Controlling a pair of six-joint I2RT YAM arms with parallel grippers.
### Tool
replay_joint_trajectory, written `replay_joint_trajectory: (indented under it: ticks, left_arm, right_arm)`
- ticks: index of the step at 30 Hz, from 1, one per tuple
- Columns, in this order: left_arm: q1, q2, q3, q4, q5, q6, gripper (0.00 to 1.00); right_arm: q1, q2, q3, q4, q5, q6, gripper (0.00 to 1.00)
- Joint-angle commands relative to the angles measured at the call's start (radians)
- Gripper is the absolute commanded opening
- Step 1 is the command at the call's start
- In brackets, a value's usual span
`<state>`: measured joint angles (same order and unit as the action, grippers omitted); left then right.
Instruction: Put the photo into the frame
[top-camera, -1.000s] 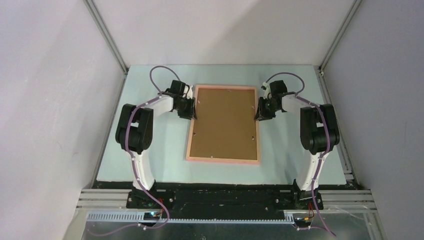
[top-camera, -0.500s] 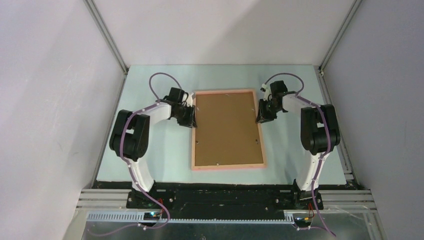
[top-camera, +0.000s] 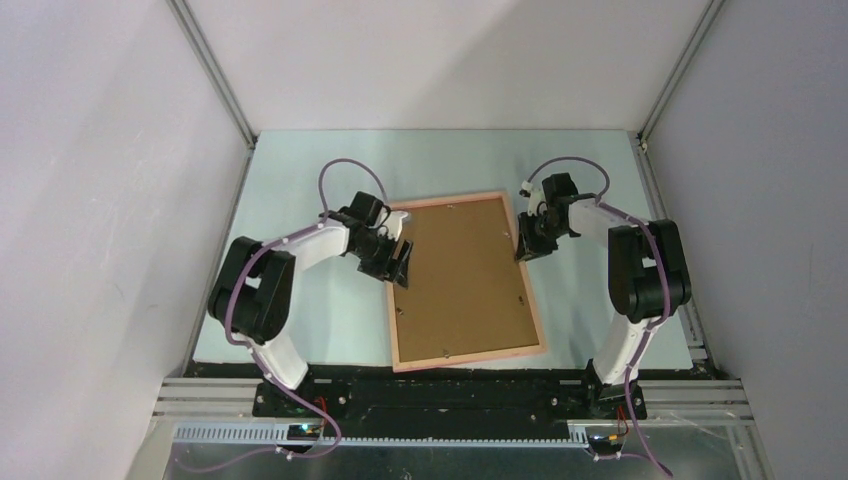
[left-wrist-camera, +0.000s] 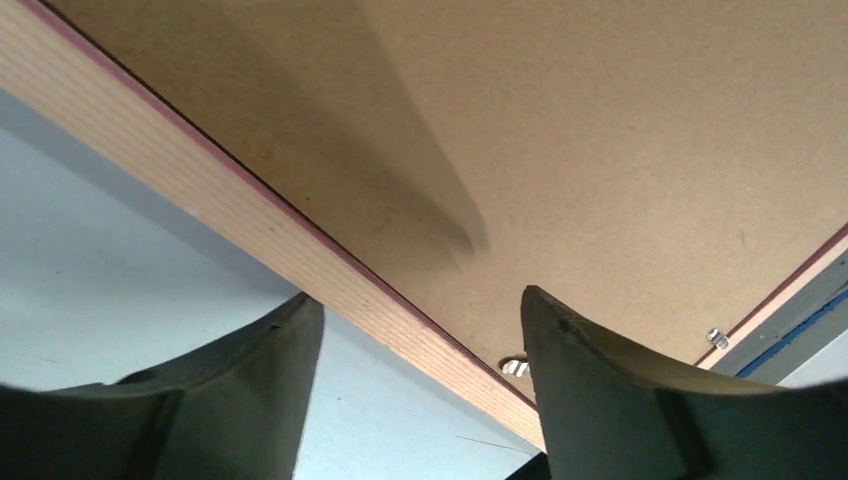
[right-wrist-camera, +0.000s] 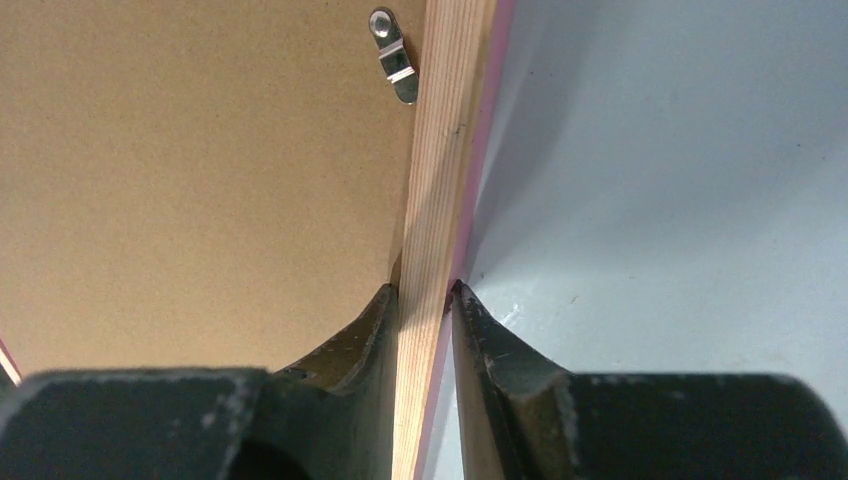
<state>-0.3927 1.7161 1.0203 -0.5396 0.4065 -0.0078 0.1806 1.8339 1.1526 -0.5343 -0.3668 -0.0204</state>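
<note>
The pink-railed frame (top-camera: 470, 357) lies back side up and skewed on the table, with its near end swung right. A brown backing board (top-camera: 460, 280) fills it. The photo is hidden. My left gripper (top-camera: 402, 265) stands open astride the left rail (left-wrist-camera: 200, 180), one finger over the table and the other over the board (left-wrist-camera: 600, 150), neither touching the rail. My right gripper (top-camera: 524, 248) is shut on the right rail (right-wrist-camera: 445, 150), near its middle. In the right wrist view the right gripper (right-wrist-camera: 425, 290) pinches the wood from both sides.
A small metal turn clip (right-wrist-camera: 393, 55) sits on the board by the right rail, and another (left-wrist-camera: 515, 367) shows by the left rail. The pale blue table (top-camera: 300, 300) is walled at the back and both sides.
The left gripper has opened and let go of the left rail. The frame has slid toward the front and turned, its near end swinging right. The right gripper has kept its hold.
</note>
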Motion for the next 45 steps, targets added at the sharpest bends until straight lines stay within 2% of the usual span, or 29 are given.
replay_joint_trajectory:
  ticks: [1,6,12,21,28,34,45]
  left_arm:
    - [-0.018,-0.091,-0.005,-0.017,0.006,0.06,0.81]
    - [-0.1,-0.195,-0.024,-0.019,-0.092,0.124,0.91]
    - [-0.243,-0.298,-0.071,-0.015,-0.185,0.206,0.97]
    - [-0.477,-0.294,-0.12,0.028,-0.274,0.248,0.99]
    - [-0.558,-0.282,-0.118,0.055,-0.267,0.284,0.99]
    - [-0.652,-0.244,-0.084,0.069,-0.317,0.311,0.99]
    - [-0.75,-0.178,-0.076,0.122,-0.393,0.316,0.97]
  right_arm:
    - [0.011,-0.041,-0.02,-0.048,-0.042,-0.02,0.3]
    - [-0.002,-0.06,-0.019,-0.042,-0.044,-0.019,0.48]
    - [-0.051,-0.078,-0.019,-0.034,-0.064,-0.018,0.58]
    - [-0.099,-0.099,-0.019,-0.036,-0.118,-0.024,0.61]
    - [-0.124,-0.147,-0.019,-0.073,-0.172,-0.065,0.61]
    - [-0.135,-0.153,-0.021,-0.095,-0.169,-0.079,0.61]
    - [-0.168,-0.151,-0.028,-0.09,-0.197,-0.076,0.6]
